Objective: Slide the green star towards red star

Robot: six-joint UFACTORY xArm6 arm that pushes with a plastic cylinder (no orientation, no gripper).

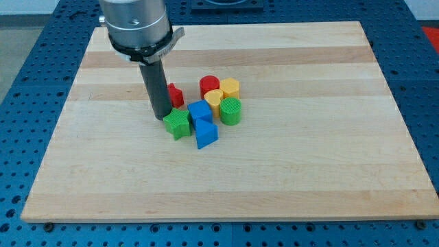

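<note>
The green star (178, 123) lies on the wooden board (226, 123), left of the cluster of blocks. The red star (175, 94) is just above it, partly hidden behind my rod. My tip (161, 117) rests at the green star's upper left edge, touching or nearly touching it, and sits just below and left of the red star.
Right of the green star lie a blue cube (199, 112) and a blue triangular block (206, 134). Further right are a red cylinder (209, 86), a yellow heart-shaped block (214, 100), a yellow hexagonal block (230, 88) and a green cylinder (231, 111).
</note>
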